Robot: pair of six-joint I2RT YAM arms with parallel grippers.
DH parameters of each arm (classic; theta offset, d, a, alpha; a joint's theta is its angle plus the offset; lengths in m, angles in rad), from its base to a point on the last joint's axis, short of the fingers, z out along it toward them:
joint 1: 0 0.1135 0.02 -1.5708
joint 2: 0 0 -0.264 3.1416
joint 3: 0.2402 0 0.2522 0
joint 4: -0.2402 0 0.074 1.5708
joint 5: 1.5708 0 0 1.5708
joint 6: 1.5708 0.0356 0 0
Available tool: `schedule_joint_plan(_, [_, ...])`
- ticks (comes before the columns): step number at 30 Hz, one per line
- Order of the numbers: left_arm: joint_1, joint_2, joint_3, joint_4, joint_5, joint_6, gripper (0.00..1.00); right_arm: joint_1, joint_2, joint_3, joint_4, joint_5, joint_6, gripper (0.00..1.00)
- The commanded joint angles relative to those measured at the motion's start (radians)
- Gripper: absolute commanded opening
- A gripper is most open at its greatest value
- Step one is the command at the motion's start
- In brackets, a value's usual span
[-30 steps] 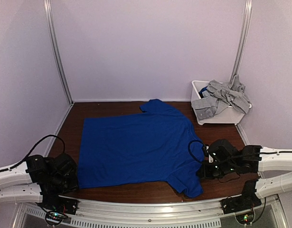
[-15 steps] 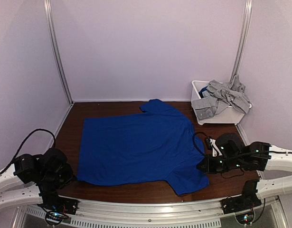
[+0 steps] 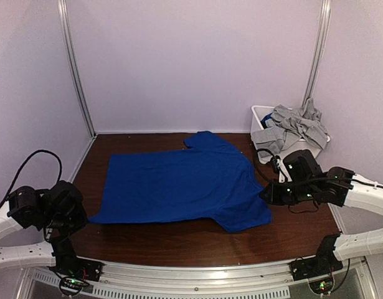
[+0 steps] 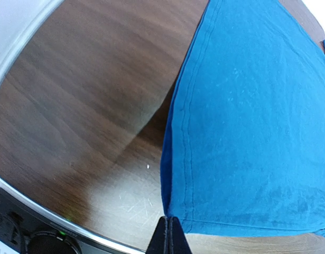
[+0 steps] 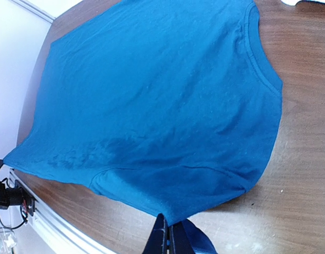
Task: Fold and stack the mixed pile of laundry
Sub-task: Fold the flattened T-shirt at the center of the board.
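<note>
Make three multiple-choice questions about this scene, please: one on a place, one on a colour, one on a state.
1. Where does the bin stand?
A. at the far right of the table
B. at the far left
C. between the two arms

2. What colour is the shirt that lies spread flat?
A. grey
B. red
C. blue

3. How is the left claw?
A. open above bare wood
B. shut on the shirt's corner
C. shut on the bin

Answers:
1 A, the top view shows it in the back right corner.
2 C, all three views show blue cloth.
3 B, the left wrist view shows it closed on the hem corner.
</note>
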Motion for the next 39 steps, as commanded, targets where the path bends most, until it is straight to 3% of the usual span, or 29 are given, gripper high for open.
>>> schedule_joint_plan(1, [0.019, 0.106, 0.078, 0.035, -0.097, 0.093, 0.00, -0.088, 0.074, 0.067, 0.050, -0.027, -0.109, 0.00])
schedule_joint_plan(12, [0.333, 0.306, 0.123, 0.291, 0.017, 0.481, 0.00, -0.191, 0.269, 0.191, 0.093, -0.089, -0.244, 0.00])
schedule_joint_plan(24, [0.436, 0.563, 0.171, 0.505, 0.037, 0.659, 0.00, -0.243, 0.451, 0.277, 0.159, -0.128, -0.298, 0.00])
schedule_joint_plan(39, [0.522, 0.722, 0.176, 0.649, 0.066, 0.756, 0.00, -0.292, 0.543, 0.282, 0.207, -0.112, -0.330, 0.00])
